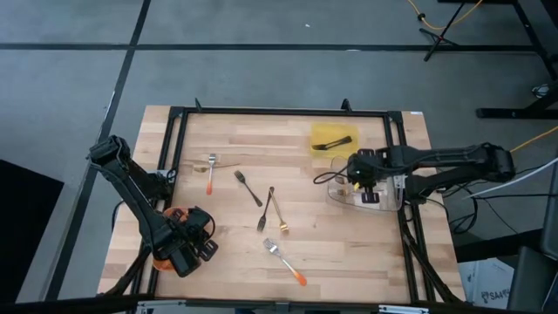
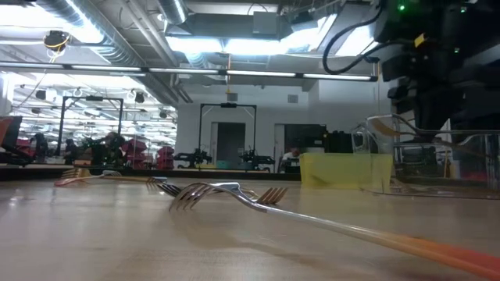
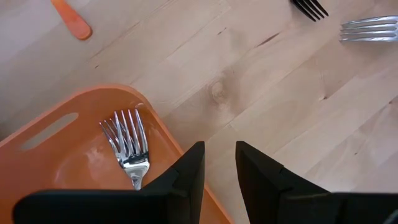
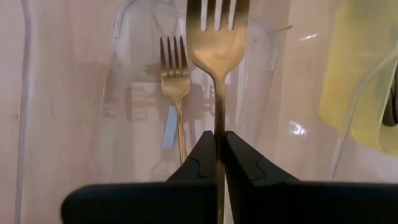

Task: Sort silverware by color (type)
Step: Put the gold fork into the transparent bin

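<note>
My right gripper (image 4: 219,152) pinches a gold fork (image 4: 216,37) over the clear tray (image 4: 74,93) — I'd lower, then release; left gripper (image 3: 217,171) idles, slightly open.

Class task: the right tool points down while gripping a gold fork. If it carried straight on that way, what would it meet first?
Probably the clear tray floor: the right tool, shut on the gold fork, hangs over it, beside a second gold fork lying inside. Depth is uncertain.

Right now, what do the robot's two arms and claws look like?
Both arms are dark, jointed and slim. The left claw has two black, angular, wedge-shaped fingers on a black bar; the right claw has matching black tapered fingers. A black cable loops beside the right arm. No markings are visible.
</note>
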Motion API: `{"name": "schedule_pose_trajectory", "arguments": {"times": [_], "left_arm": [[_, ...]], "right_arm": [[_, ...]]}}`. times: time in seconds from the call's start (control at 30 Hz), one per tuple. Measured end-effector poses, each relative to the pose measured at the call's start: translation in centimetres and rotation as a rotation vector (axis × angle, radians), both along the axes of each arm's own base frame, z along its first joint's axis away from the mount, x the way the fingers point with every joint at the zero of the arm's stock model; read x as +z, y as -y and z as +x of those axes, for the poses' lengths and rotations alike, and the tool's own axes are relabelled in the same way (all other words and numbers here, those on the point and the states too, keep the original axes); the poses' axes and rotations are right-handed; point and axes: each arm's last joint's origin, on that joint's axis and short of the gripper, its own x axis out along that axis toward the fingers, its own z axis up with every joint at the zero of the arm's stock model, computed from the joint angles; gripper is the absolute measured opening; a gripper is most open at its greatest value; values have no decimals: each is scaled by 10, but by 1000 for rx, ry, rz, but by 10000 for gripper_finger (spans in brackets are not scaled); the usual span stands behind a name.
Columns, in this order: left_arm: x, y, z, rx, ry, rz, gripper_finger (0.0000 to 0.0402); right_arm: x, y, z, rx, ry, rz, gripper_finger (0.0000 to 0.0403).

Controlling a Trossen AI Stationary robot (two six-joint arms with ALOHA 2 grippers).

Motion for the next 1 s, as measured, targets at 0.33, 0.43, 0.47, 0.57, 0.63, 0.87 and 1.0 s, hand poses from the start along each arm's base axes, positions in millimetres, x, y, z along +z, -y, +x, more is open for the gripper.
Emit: {"name": "schedule_pose_trajectory", "arguments": {"times": [0.33,0.43,0.47,0.57,0.63,0.87,1.0], "left_arm": [[0,0,0,-1,3,-2,85],[0,0,0,-1,5,-3,85],[0,0,0,-1,5,-3,85],[0,0,0,-1,5,-4,85],[0,0,0,-1,6,-4,85],[0,0,0,-1,6,-4,85],[0,0,1,0,5,-5,85]], "right_arm": [[-17,6,6,-26,-48,45,1],[-24,7,10,-13,-89,47,1],[-26,7,11,-8,-103,48,1],[-34,7,16,-7,-148,49,1],[-39,8,18,-7,-175,47,1],[-56,9,24,-8,-267,57,1],[-61,9,26,-7,-298,61,1]]}}
